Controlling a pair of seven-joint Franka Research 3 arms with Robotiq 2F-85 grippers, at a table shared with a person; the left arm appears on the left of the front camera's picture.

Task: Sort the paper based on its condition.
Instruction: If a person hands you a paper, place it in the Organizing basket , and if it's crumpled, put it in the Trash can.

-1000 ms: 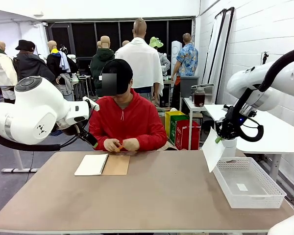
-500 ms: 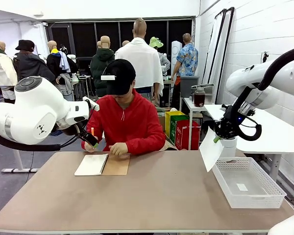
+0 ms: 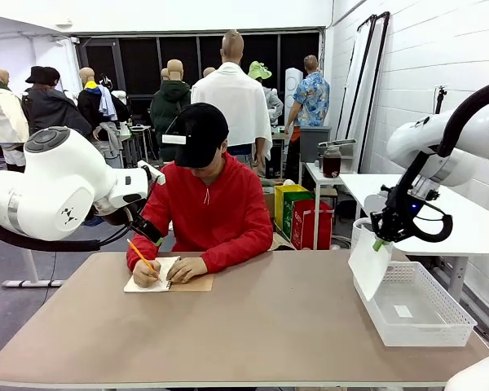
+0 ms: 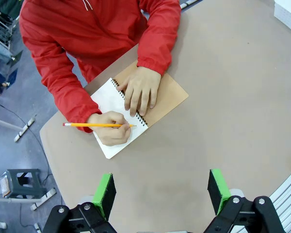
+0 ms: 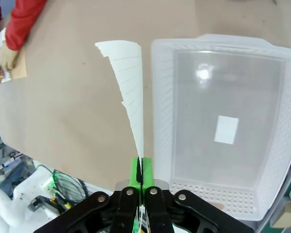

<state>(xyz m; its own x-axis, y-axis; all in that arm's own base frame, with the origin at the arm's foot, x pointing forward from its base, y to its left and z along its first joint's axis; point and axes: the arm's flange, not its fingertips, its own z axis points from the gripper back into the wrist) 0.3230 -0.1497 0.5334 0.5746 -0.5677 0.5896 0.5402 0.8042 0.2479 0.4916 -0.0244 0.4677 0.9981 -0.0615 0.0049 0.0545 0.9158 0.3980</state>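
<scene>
Start with the table (image 3: 269,326), since that is where a miss ends up. In the right wrist view the paper (image 5: 129,87) hangs mostly over bare tabletop, just beside the basket (image 3: 428,332) and not above its floor. If you let go here, my guess is it flutters down outside the basket or drapes over the near wall.

The person (image 3: 208,204) is bent over the notebook (image 4: 103,99) at the far edge, writing. The left gripper (image 4: 161,191) hovers above the table on their side, its jaws spread wide with nothing between them. A careless descent there could meet a hand or sleeve, so leave it parked.

The sheet is thin and ragged along one side (torn, by the look of it). The right gripper (image 5: 141,167) is clamped fully together on just its top edge. A quick swing could rip the sheet further or slide it out of the pads.
</scene>
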